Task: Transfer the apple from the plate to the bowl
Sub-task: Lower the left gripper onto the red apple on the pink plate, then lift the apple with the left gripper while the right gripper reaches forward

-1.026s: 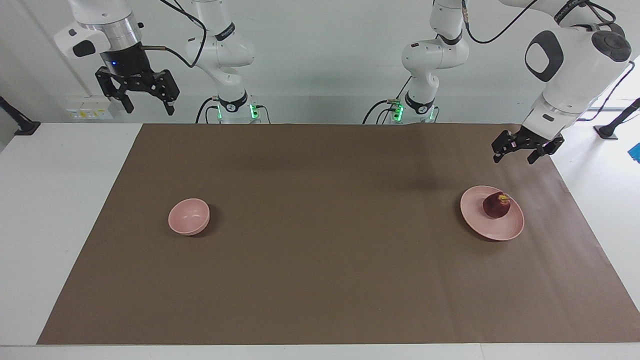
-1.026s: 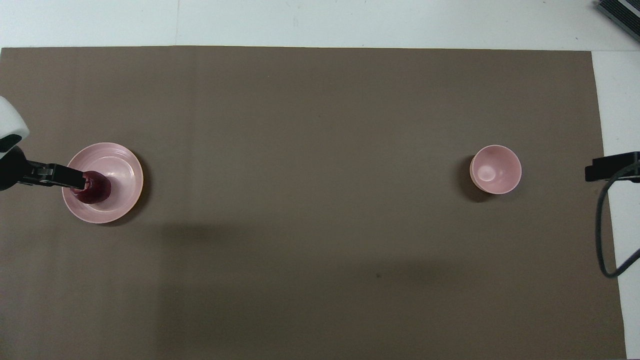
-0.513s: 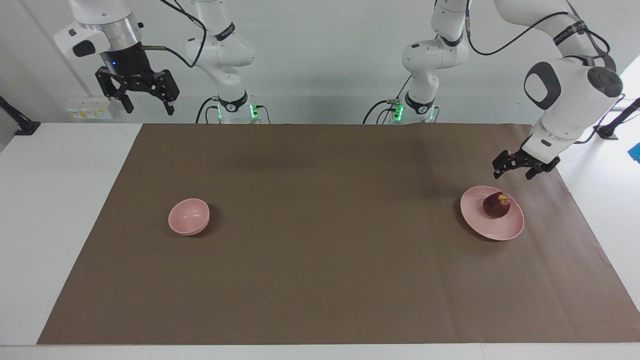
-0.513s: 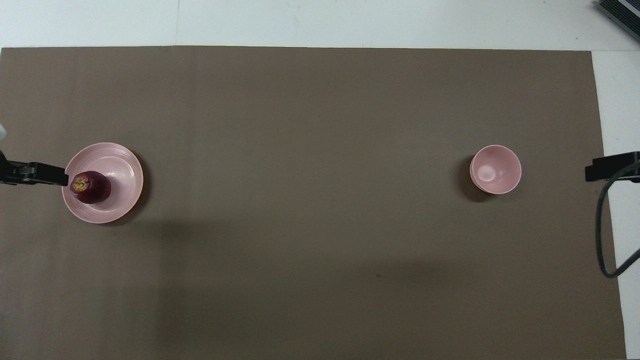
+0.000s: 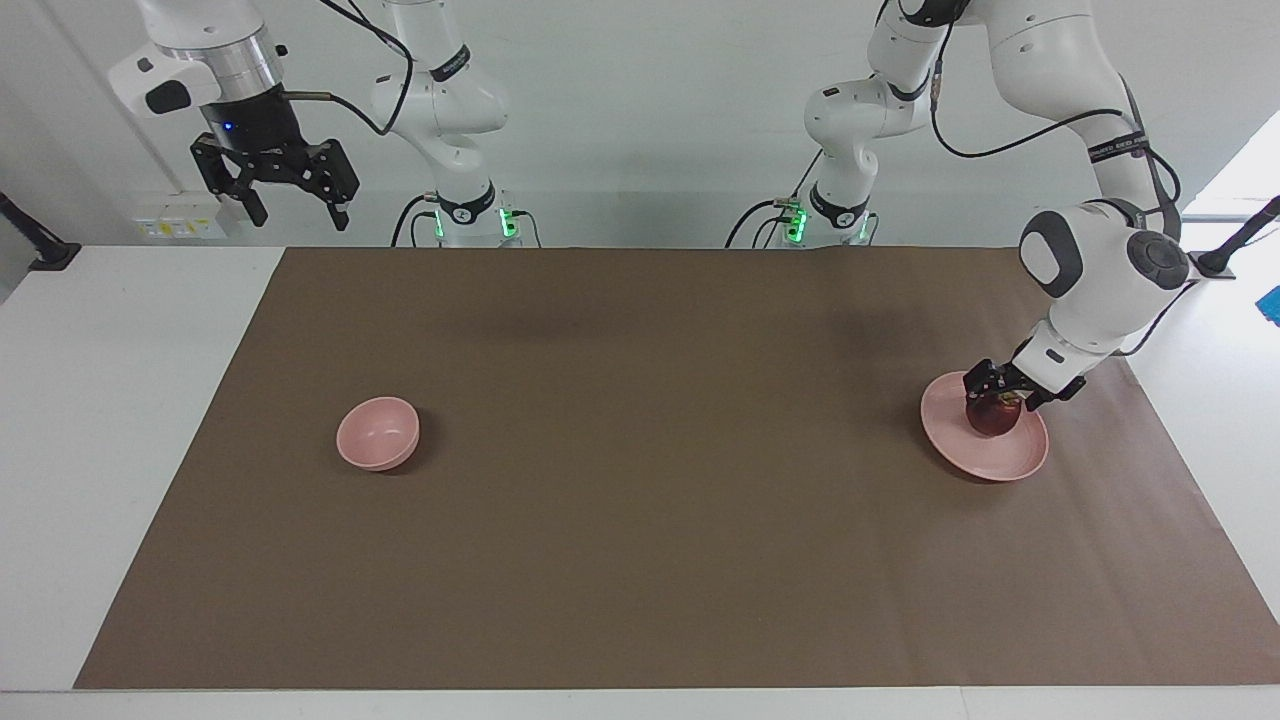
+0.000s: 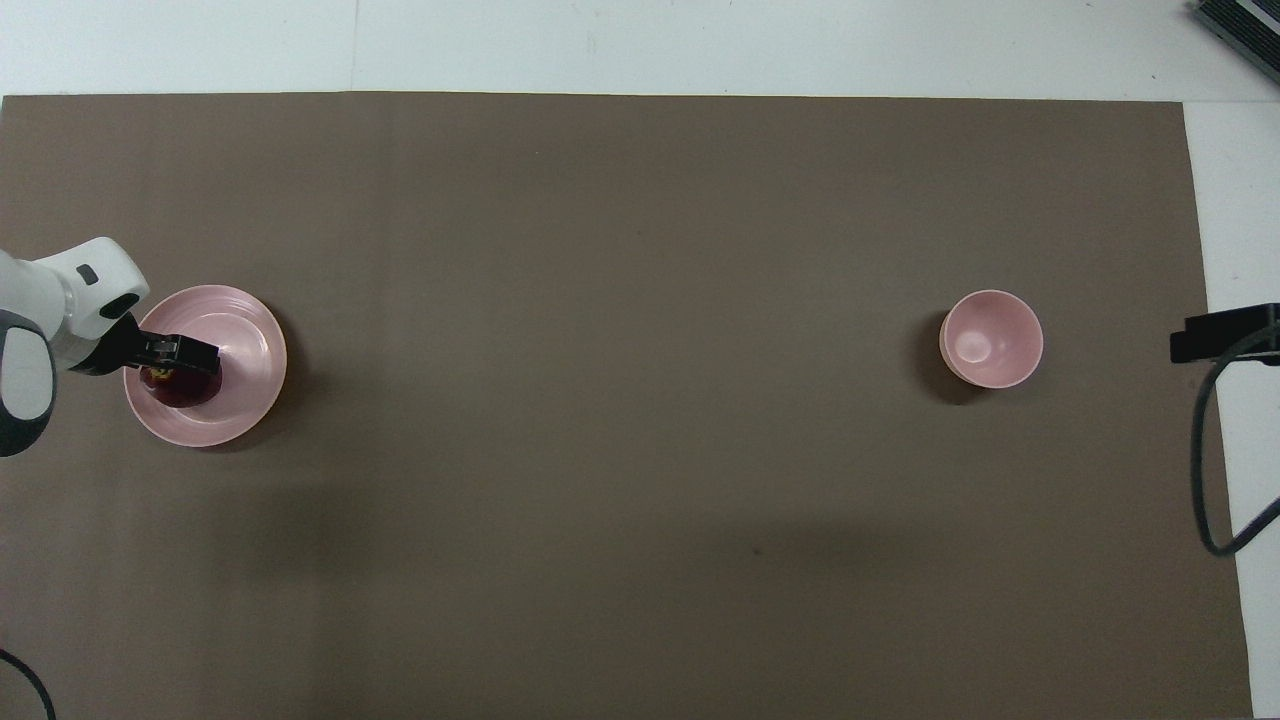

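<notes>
The left pincer (image 5: 997, 394) is sitting directly over the apple (image 5: 992, 417) on the plate (image 5: 985, 455), at the left arm's end of the counter (image 5: 640, 560); it has dropped there from above the plate's robot-side rim. Its fingers are straddling the fruit, though whether they are gripping cannot be told. The apple is roundish, without long axis. The bowl (image 5: 378, 433) is lying well apart, beneath nothing. The right pincer (image 5: 290, 200), spread open and empty, is waiting aloft.

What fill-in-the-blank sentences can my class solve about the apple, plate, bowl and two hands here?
1. The apple lies on the ____.
2. The ____ hand is down at the apple.
3. The bowl holds ____.
4. The right hand waits raised, with its fingers ____.

Missing words: plate; left; nothing; open
</notes>
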`<state>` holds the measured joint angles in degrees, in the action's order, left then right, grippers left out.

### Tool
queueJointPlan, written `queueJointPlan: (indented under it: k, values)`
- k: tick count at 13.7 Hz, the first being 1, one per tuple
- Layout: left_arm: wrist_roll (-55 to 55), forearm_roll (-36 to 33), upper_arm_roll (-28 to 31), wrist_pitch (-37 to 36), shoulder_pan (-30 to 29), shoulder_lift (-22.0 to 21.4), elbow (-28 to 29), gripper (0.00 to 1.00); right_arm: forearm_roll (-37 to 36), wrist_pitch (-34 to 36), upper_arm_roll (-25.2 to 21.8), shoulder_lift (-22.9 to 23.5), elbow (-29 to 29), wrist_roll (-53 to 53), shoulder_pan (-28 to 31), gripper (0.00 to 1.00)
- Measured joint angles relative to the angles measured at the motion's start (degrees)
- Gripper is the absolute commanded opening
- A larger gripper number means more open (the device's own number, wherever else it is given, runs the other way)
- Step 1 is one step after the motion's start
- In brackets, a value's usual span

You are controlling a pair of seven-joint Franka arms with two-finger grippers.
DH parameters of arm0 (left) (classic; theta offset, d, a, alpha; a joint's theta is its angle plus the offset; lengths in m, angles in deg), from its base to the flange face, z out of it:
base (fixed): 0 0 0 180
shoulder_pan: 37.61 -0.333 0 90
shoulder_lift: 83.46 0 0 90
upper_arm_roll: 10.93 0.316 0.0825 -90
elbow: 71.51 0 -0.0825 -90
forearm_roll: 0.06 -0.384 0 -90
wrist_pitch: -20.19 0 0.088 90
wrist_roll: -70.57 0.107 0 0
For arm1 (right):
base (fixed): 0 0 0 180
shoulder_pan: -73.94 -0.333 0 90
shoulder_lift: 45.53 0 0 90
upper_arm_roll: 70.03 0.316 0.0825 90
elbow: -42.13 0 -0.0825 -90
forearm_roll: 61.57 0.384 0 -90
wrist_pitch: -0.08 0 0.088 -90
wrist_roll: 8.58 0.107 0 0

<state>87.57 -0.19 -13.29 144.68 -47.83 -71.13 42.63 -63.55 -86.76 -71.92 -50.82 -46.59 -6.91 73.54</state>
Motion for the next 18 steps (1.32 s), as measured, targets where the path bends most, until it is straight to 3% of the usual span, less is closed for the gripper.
queueJointPlan:
  k: [9, 10, 11, 12, 13, 14, 18]
  values:
    - [1.4, 0.0, -0.3, 6.0, -0.8, 0.2, 4.4, 1.0, 0.0, 0.0, 0.0, 0.0, 0.0, 0.0, 0.0, 1.0]
    - [1.4, 0.0, -0.3, 6.2, -0.8, 0.2, 4.6, 0.86, 0.0, 0.0, 0.0, 0.0, 0.0, 0.0, 0.0, 1.0]
    - [1.4, 0.0, -0.3, 6.2, -0.8, 0.2, 4.7, 0.62, 0.0, 0.0, 0.0, 0.0, 0.0, 0.0, 0.0, 1.0]
    - [1.4, 0.0, -0.4, 6.2, -0.8, 0.2, 4.7, 0.45, 0.0, 0.0, 0.0, 0.0, 0.0, 0.0, 0.0, 1.0]
    - [1.4, 0.0, -0.4, 6.1, -0.8, 0.1, 4.6, 0.15, 0.0, 0.0, 0.0, 0.0, 0.0, 0.0, 0.0, 1.0]
    - [1.2, 0.0, -0.4, 5.5, -0.8, 0.0, 4.6, 0.0, 0.0, 0.0, 0.0, 0.0, 0.0, 0.0, 0.0, 1.0]
    - [-0.1, 0.0, -0.1, -2.1, -1.2, -0.1, 2.9, 0.0, 0.0, 0.0, 0.0, 0.0, 0.0, 0.0, 0.0, 1.0]
